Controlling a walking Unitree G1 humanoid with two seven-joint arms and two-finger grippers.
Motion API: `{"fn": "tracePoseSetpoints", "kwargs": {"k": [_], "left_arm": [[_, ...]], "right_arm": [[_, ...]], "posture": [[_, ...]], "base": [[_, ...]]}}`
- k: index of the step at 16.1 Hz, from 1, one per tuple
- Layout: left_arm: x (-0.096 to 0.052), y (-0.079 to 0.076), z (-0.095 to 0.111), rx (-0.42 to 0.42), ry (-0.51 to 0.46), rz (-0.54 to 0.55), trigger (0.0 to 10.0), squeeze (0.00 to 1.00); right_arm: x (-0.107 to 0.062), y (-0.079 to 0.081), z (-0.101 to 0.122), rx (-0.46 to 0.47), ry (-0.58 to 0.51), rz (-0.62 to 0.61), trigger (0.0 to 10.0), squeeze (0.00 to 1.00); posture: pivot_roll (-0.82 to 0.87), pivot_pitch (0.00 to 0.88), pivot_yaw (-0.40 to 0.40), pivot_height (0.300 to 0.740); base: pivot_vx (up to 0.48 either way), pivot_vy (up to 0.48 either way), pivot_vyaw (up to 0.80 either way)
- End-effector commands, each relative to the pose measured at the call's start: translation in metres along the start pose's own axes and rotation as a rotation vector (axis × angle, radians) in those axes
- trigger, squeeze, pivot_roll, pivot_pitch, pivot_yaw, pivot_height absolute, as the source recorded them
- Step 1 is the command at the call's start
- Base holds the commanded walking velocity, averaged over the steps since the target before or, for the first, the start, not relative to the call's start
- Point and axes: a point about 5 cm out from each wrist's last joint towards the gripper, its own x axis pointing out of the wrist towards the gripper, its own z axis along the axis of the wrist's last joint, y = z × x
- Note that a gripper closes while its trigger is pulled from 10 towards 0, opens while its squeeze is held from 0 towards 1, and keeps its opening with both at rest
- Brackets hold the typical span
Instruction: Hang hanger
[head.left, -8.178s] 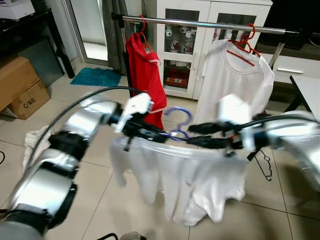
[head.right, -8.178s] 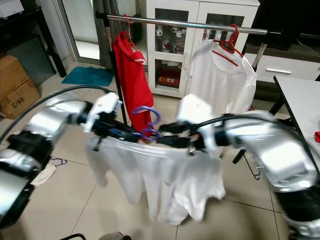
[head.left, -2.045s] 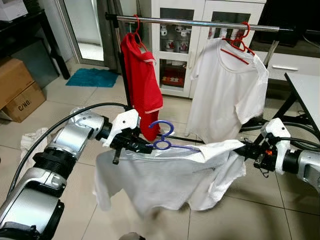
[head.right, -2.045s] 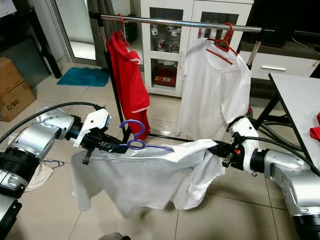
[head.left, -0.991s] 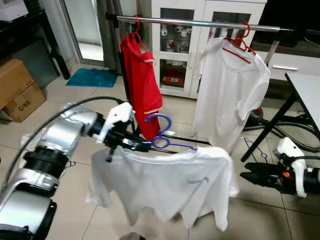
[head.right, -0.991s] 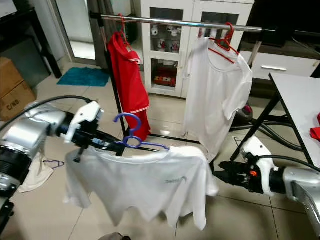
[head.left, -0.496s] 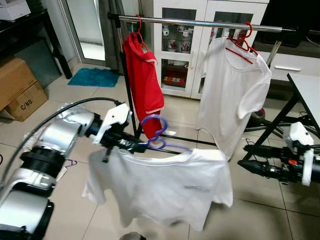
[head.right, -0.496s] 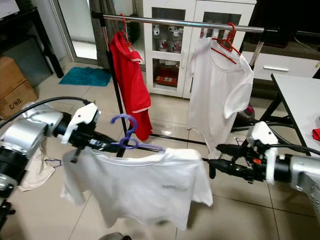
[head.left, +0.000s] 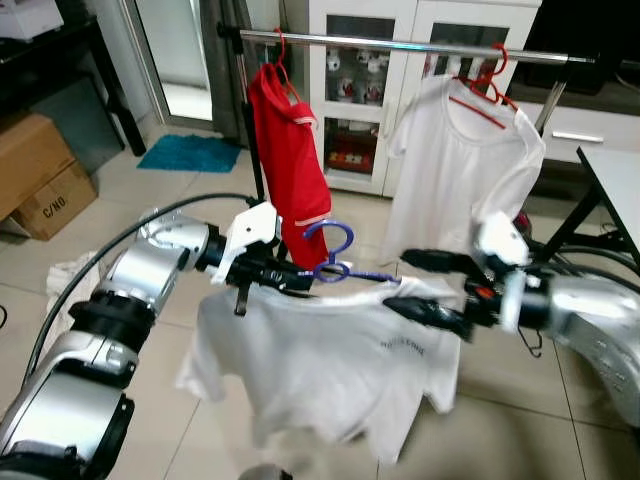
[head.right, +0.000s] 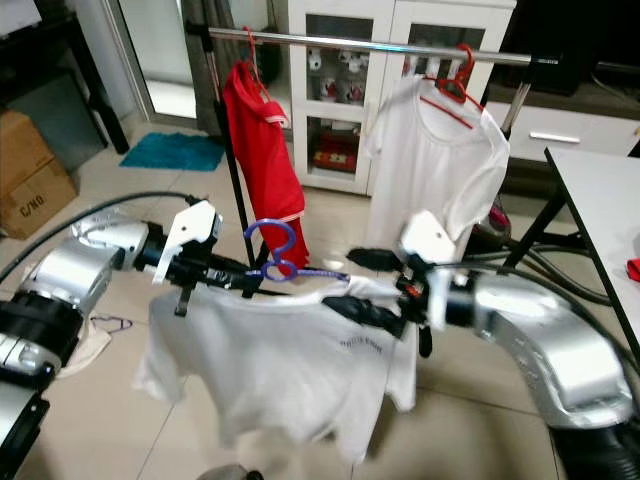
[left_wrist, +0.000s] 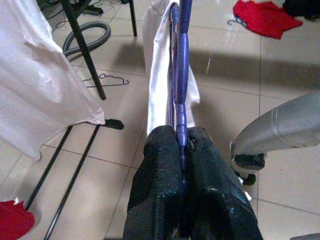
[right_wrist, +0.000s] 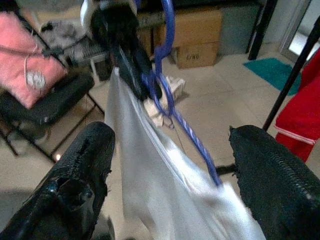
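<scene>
Blue plastic, the hanger (head.left: 340, 262) carries a white T-shirt (head.left: 330, 365) and hangs well below the clothes rail (head.left: 400, 42), in front of the red shirt (head.left: 290, 160) already hung there. The left gripper (head.left: 285, 278) is clamped tight on the hanger's left arm; the left wrist view shows both black pads pressed against the blue bar with the shirt trailing off beyond.

What has changed is the right gripper (head.left: 425, 285). Half a second ago it sat low and well off to the right of the rail's leg, away from the garment; now it has swung in to the shirt's right shoulder, its fingers spread wide on either side of the hanger's right arm. The right wrist view confirms the wide gap, with the blue hook and bar between the two fingers. Motion blur makes it hard to say whether a finger already touches the cloth.

This probably means the right arm is coming back to steady the far end, so the hook can be lifted to the free stretch of rail between the red shirt and the hung white shirt (head.left: 465, 170). The hanger is not yet on the rail.
</scene>
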Motion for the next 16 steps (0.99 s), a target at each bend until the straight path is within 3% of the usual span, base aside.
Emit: {"fn": "tracePoseSetpoints", "kwargs": {"k": [1,4,7,8,9,16], "left_arm": [[0.005,0.003,0.006,0.052,0.014,0.002,0.0,0.00],[0.014,0.003,0.010,0.113,0.019,-0.021,0.0,0.00],[0.018,0.005,0.017,0.146,0.004,-0.029,0.0,0.00],[0.018,0.005,0.019,0.159,-0.003,-0.027,0.0,0.00],[0.018,0.005,0.023,0.182,-0.029,-0.031,0.0,0.00],[0.019,0.009,0.031,0.208,-0.072,-0.004,0.0,0.00]], "right_arm": [[0.013,0.007,0.006,0.008,-0.007,0.039,10.0,0.00],[0.036,0.004,0.001,0.033,0.046,0.000,10.0,0.00],[0.047,0.002,0.002,0.064,0.056,-0.009,10.0,0.00],[0.048,0.002,0.003,0.070,0.053,-0.005,5.4,0.00],[0.052,0.001,0.003,0.089,0.047,-0.012,0.0,0.00],[0.053,-0.004,-0.001,0.182,0.080,-0.025,0.0,0.00]], "posture": [[0.00,0.000,0.042,0.740],[-0.01,0.000,0.051,0.740],[-0.01,0.000,0.051,0.740],[-0.01,0.000,0.052,0.740],[-0.01,0.000,0.052,0.740],[-0.01,0.000,0.048,0.740]], "base": [[0.000,0.000,0.00],[0.000,0.000,0.00],[0.000,0.000,0.00],[0.000,0.000,0.00],[0.000,0.000,0.00],[0.000,0.000,0.00]]}}
